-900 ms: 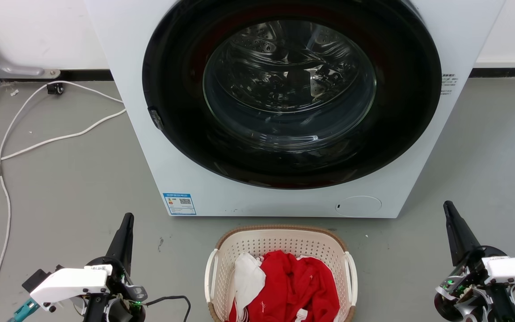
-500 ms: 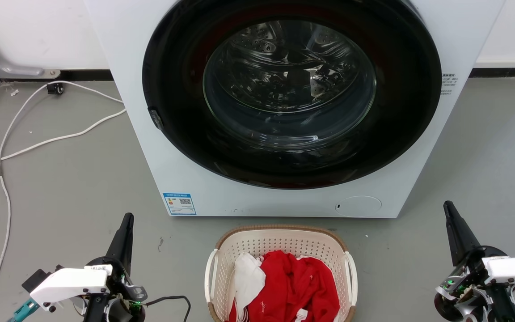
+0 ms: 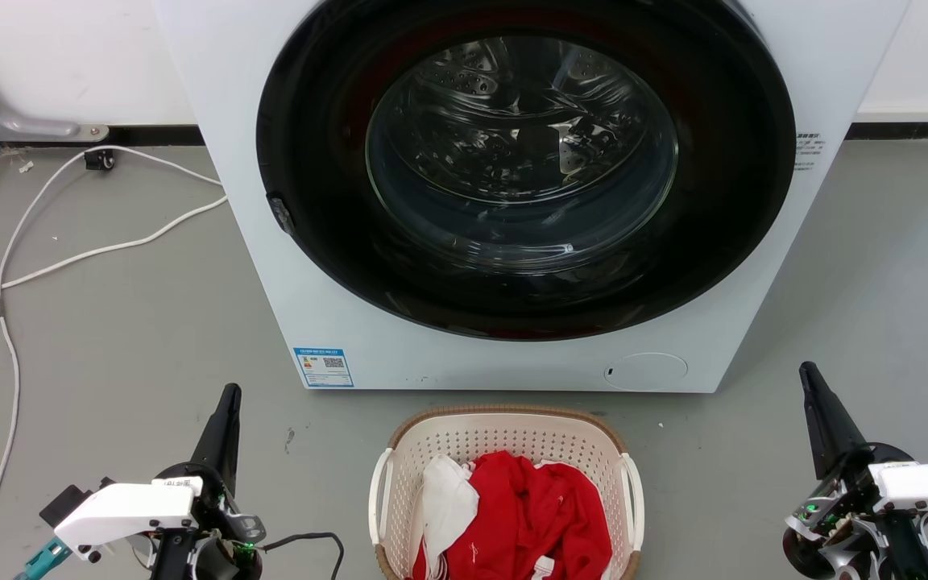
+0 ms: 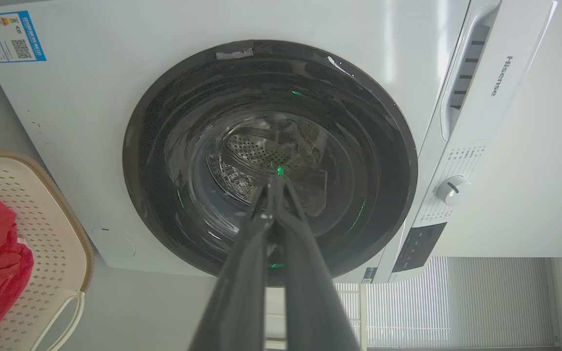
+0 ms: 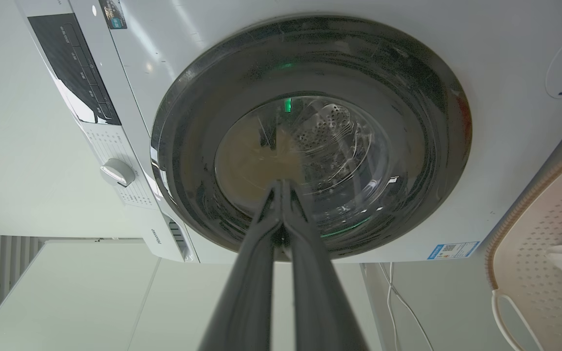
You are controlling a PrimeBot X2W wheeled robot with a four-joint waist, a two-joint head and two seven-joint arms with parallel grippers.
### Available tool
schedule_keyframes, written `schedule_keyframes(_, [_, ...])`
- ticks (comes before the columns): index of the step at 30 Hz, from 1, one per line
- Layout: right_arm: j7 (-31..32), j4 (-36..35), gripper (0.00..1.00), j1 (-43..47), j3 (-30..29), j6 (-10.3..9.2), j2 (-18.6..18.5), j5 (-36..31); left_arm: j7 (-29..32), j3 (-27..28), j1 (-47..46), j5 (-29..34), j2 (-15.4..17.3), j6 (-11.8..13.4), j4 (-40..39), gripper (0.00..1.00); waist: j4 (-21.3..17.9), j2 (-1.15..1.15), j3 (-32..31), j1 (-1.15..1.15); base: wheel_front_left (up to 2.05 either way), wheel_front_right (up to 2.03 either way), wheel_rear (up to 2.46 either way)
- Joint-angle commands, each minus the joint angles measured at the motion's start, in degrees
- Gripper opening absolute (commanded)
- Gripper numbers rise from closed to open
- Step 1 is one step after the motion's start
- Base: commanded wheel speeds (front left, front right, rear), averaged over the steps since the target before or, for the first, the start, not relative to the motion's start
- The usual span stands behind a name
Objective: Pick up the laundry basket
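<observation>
While left gripper [image 3: 229,393] and right gripper [image 3: 805,370] are closed, empty, the laundry basket [image 3: 504,439] lies between.

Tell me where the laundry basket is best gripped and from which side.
Take the laundry basket by its white side handles: left handle with the left claw from the left, right handle with the right claw from the right. Each loops clear of the wall, leaving a gap for a finger. Both claws are shut, so they likely need opening first.
</observation>
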Motion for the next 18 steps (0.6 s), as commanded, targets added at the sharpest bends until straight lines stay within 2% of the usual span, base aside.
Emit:
schedule_keyframes(1, [0.2, 0.0, 0.0, -0.6, -0.1, 0.0, 0.2, -0.2, 0.3, 0.2, -0.6, 0.2, 0.0, -0.2, 0.1, 0.0, 0.0, 0.0, 0.0, 0.0, 0.0, 0.0, 0.0])
schedule_keyframes(18, [0.3, 0.0, 0.0, -0.6, -0.2, 0.0, 0.3, -0.3, 0.4, 0.3, -0.6, 0.4, -0.1, -0.2, 0.1, 0.0, 0.0, 0.0, 0.0, 0.0, 0.0, 0.0, 0.0])
